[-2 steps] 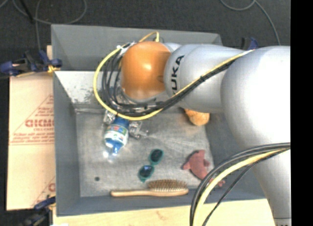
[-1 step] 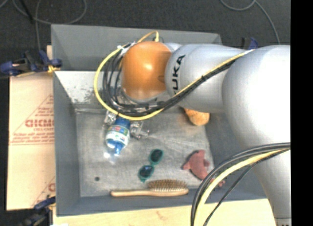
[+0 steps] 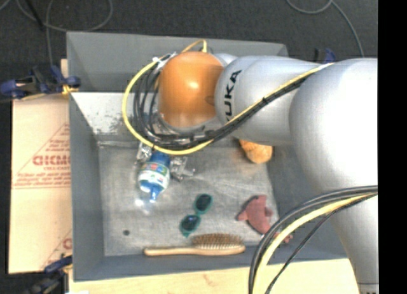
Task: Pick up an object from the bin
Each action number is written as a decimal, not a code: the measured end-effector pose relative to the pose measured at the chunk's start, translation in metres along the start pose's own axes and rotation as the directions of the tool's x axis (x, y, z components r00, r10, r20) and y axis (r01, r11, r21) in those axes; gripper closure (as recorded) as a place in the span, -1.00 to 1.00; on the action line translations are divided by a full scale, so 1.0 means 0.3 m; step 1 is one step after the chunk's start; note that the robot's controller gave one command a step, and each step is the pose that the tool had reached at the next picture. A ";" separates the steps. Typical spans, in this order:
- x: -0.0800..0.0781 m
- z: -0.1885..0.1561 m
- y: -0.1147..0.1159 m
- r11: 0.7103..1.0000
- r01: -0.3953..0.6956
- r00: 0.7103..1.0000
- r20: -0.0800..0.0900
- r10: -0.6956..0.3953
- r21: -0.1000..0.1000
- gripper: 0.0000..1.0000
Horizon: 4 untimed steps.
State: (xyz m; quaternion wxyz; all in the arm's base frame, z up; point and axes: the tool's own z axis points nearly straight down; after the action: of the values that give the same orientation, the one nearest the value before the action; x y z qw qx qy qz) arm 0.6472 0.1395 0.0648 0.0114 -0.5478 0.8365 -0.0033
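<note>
Where dark floor (image 3: 191,0) shows, grey bin (image 3: 114,213) (scuffed)

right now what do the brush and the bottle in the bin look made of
The brush looks like wood: matte tan, with a darker bristle pad. The bottle seems to be clear plastic: glossy and see-through, with bright highlights and a blue label.

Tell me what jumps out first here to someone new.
The big silver arm with its orange wrist cover, reaching over the bin's upper middle, its gripper over a small clear bottle with a blue label. Then the wooden hairbrush along the near wall and the teal sunglasses next to it.
</note>
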 end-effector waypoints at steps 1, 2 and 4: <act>0.002 -0.019 0.001 1.000 -0.010 1.000 -0.006 0.010 -0.008 1.00; 0.005 -0.062 0.006 1.000 -0.008 1.000 -0.013 0.008 -0.016 1.00; 0.003 -0.163 -0.003 1.000 -0.011 1.000 -0.013 0.011 -0.013 1.00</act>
State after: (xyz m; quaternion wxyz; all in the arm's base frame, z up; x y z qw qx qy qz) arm 0.6464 0.1379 0.1137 0.0027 -0.5432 0.8396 -0.0013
